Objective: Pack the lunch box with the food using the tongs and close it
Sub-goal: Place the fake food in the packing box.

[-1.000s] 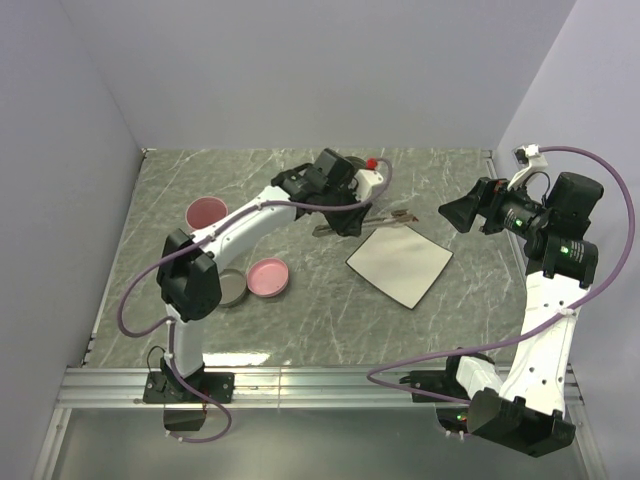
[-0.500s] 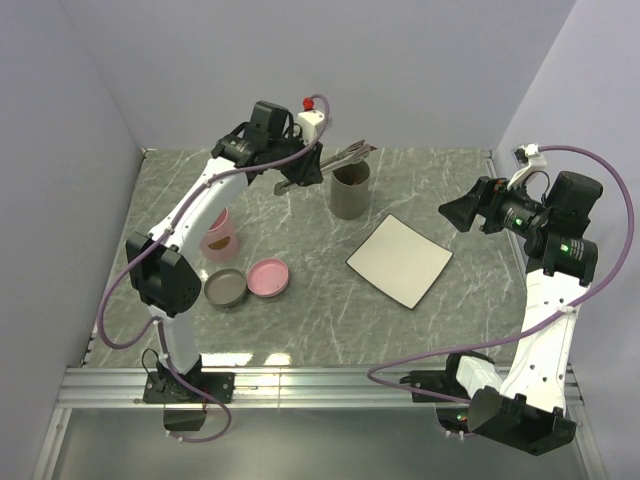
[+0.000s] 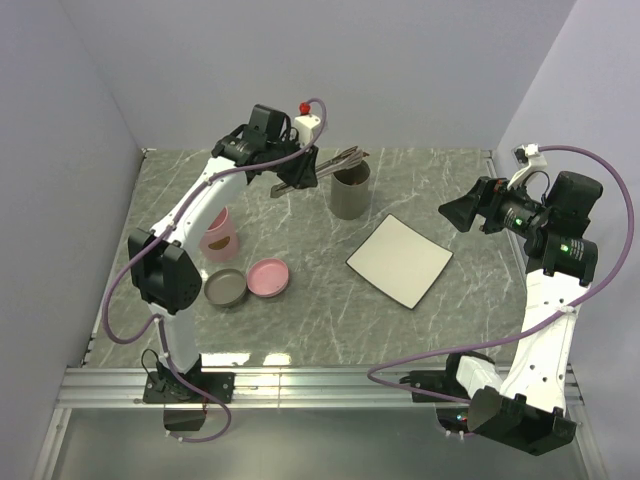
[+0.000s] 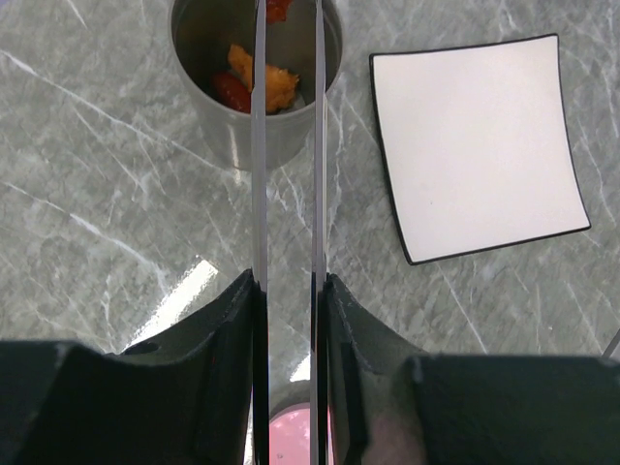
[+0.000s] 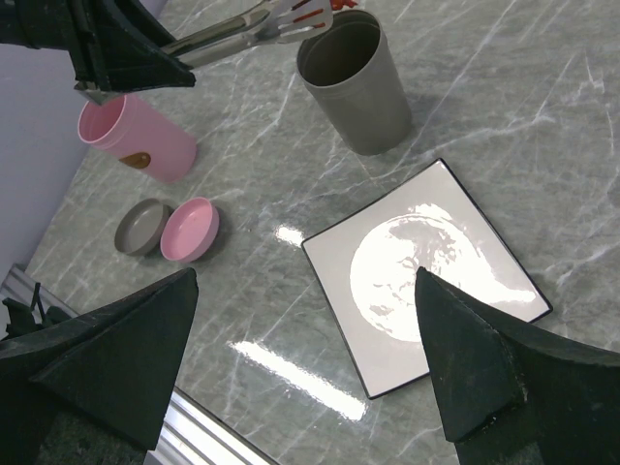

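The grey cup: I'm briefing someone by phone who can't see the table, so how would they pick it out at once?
Start at the white square plate on the marble table; the grey cup stands upright just beyond its far left edge. Unlike the pink cup further left, it is dull grey and holds orange and red food pieces.

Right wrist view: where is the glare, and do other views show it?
Right wrist view: a bright patch washes out the middle of the white plate, with smaller streaks on the table. Left wrist view: the plate is evenly lit; one streak on the table. Top view: no strong glare.
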Controlling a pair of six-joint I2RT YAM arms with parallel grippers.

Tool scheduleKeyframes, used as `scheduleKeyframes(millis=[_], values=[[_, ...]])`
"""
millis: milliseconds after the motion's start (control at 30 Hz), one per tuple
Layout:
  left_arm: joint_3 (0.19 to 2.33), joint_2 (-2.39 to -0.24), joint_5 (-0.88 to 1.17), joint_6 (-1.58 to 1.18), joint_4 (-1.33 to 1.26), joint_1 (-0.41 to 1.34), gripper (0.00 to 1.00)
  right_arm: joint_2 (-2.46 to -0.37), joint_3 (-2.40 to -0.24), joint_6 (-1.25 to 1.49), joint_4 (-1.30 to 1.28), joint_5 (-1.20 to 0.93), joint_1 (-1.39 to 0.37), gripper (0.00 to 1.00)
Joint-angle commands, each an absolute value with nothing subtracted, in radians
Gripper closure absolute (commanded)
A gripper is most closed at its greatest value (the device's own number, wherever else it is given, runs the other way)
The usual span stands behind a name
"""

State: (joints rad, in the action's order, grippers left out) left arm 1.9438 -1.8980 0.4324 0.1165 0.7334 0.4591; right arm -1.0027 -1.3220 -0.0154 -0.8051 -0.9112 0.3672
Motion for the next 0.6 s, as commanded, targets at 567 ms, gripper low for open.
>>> scheduleKeyframes(millis=[567], values=[[1.962,-1.934,0.422,0.138,0.749,0.454,0.68,-0.992,-1.344,-0.008,-0.792,-0.925,0.374,0.0]])
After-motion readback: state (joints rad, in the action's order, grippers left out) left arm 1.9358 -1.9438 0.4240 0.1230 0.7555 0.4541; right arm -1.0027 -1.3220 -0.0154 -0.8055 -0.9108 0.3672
